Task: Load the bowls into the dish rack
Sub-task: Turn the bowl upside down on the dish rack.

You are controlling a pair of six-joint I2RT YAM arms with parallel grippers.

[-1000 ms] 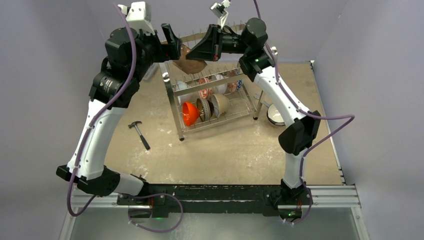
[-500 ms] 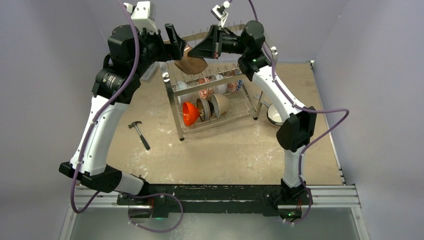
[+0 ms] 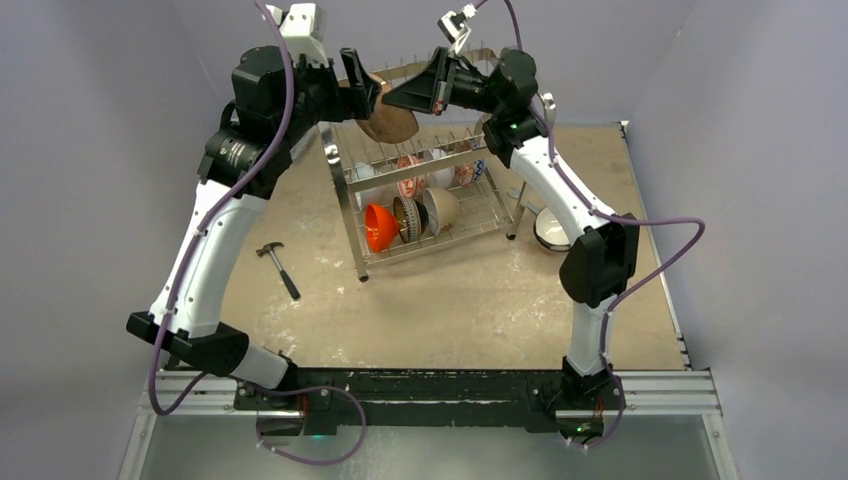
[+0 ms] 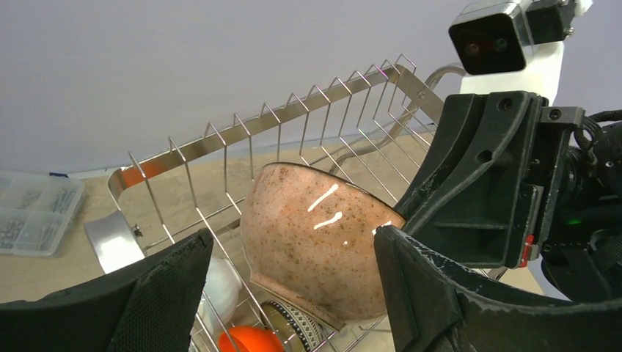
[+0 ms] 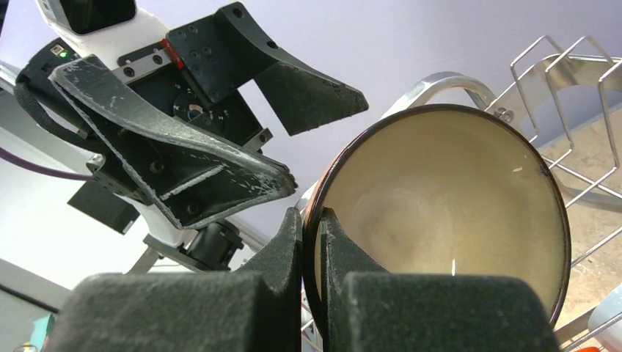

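The brown bowl (image 3: pixel 388 122) hangs tilted over the top tier of the dish rack (image 3: pixel 487 210), rim pinched tight by the right gripper (image 5: pixel 312 238) — the left gripper (image 4: pixel 292 246) gapes wide, its 2 fingers flanking the bowl without gripping it.

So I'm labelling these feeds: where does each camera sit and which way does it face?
Top external: above, behind both arms, looking down on them and dish rack.
Left wrist: faces the brown bowl from outside, framed by open left gripper.
Right wrist: faces its inside; right gripper pinches the rim.
All share the bowl.
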